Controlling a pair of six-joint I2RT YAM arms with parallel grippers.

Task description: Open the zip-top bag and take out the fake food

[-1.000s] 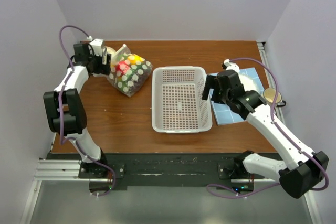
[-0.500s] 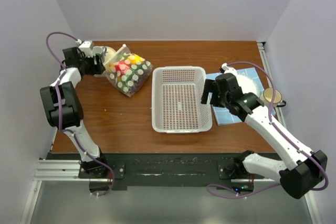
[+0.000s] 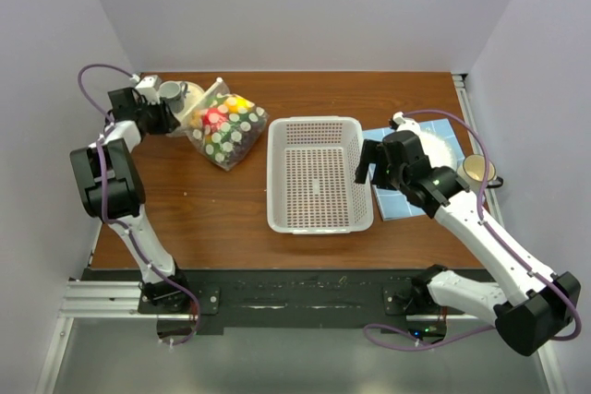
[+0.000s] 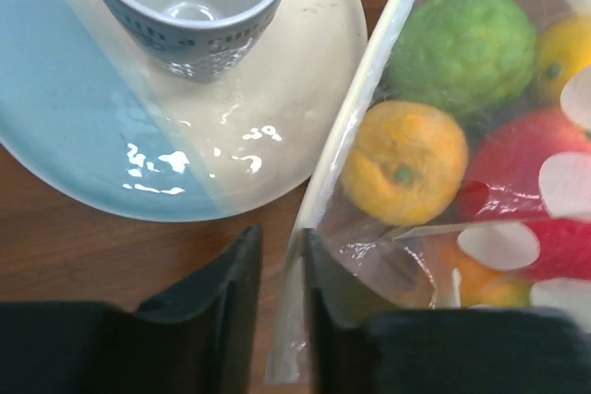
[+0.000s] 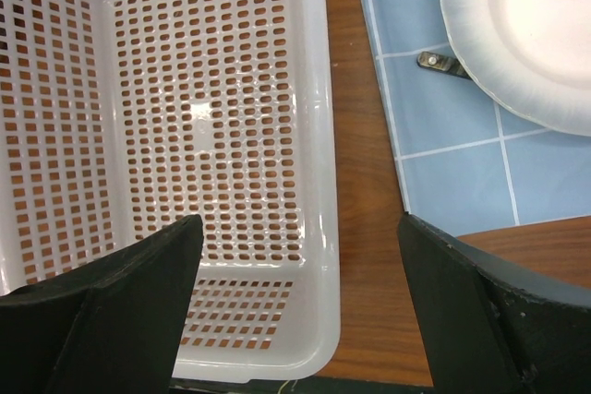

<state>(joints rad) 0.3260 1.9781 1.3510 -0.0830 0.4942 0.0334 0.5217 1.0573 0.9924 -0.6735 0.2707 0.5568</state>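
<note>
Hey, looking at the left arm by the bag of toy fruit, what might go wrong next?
The left pincer straddles only the thin edge strip of the zip-top bag; it may slip off, or pinch both sides and lift the bag closed. The cup on its plate sits right beside that edge, so a tug or swing might knock it.

The only lettering is a band of dark blue print round the grey-blue ceramic cup (image 4: 189, 2), too blurred to read.
</note>
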